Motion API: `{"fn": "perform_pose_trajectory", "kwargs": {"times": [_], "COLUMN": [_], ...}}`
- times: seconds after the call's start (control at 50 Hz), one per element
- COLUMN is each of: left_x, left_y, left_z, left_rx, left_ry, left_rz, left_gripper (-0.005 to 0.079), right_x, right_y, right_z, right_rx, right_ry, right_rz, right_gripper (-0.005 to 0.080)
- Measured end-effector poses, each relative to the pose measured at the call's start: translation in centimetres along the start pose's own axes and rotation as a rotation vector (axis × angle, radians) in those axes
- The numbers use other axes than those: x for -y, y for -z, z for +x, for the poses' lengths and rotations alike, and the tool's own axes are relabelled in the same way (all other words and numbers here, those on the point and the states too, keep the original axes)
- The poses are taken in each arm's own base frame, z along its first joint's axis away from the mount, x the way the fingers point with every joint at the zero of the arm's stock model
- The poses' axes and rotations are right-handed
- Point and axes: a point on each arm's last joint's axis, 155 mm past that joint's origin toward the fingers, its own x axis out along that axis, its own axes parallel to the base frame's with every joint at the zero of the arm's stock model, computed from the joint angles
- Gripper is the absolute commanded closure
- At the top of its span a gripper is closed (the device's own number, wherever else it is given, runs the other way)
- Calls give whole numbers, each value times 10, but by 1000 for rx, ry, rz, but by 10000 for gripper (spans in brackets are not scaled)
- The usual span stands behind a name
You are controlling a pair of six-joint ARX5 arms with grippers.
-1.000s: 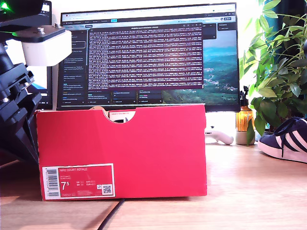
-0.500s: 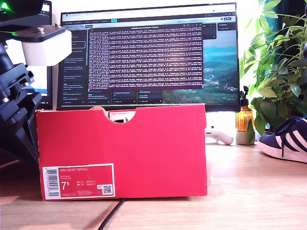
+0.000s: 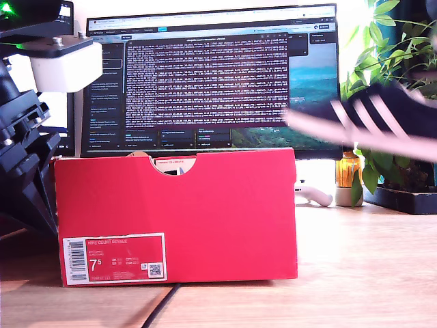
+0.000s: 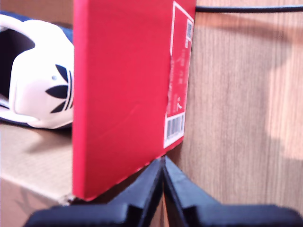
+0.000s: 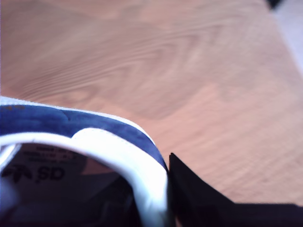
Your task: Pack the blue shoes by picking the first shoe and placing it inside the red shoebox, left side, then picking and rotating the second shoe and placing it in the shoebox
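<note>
The red shoebox (image 3: 205, 205) stands on the wooden table, its barcode label facing the exterior camera. In the first wrist view one blue shoe (image 4: 38, 80) lies inside the shoebox (image 4: 118, 94), showing its white heel tab with a trefoil. My first gripper (image 4: 163, 163) is shut and empty, just outside the box's labelled wall near a corner. The other blue shoe (image 3: 382, 116) hangs blurred in the air at the exterior view's right, higher than the box top. My second gripper (image 5: 158, 168) is shut on this shoe's heel collar (image 5: 94, 123), with one finger (image 5: 189, 194) outside it.
A large monitor (image 3: 212, 75) stands behind the box. At the exterior view's right are a leafy plant (image 3: 396, 61), an amber bottle (image 3: 348, 171) and a white controller (image 3: 311, 195). A black cable (image 3: 160, 307) runs under the box front. A black arm base (image 3: 27, 157) fills the exterior view's left.
The shoe that lay on the table at the exterior view's right has been lifted and now sweeps through the air toward the box. The box has shifted very slightly.
</note>
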Motion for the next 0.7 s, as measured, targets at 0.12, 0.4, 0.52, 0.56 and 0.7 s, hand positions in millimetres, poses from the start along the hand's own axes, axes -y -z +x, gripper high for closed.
{"fn": "perform_pose_trajectory", "kwargs": {"times": [0.12,0.4,0.52,0.56,0.7], "left_x": [0,0,0,0,0], "left_y": [0,0,0,0,0], "left_z": [0,0,0,0,0], "left_rx": [0,0,0,0,0], "left_ry": [0,1,2,2,2], "left_rz": [0,0,0,0,0], "left_gripper": [761,761,761,761,761], "right_x": [-21,-65,-89,-96,-123], "right_y": [-3,-6,-6,-7,-10], "right_z": [-19,-54,-69,-73,-91], "right_rx": [-2,38,85,106,201], "right_ry": [-102,-279,-342,-351,-386], "right_rz": [-65,-293,-426,-485,-680], "right_gripper": [765,765,765,765,765]}}
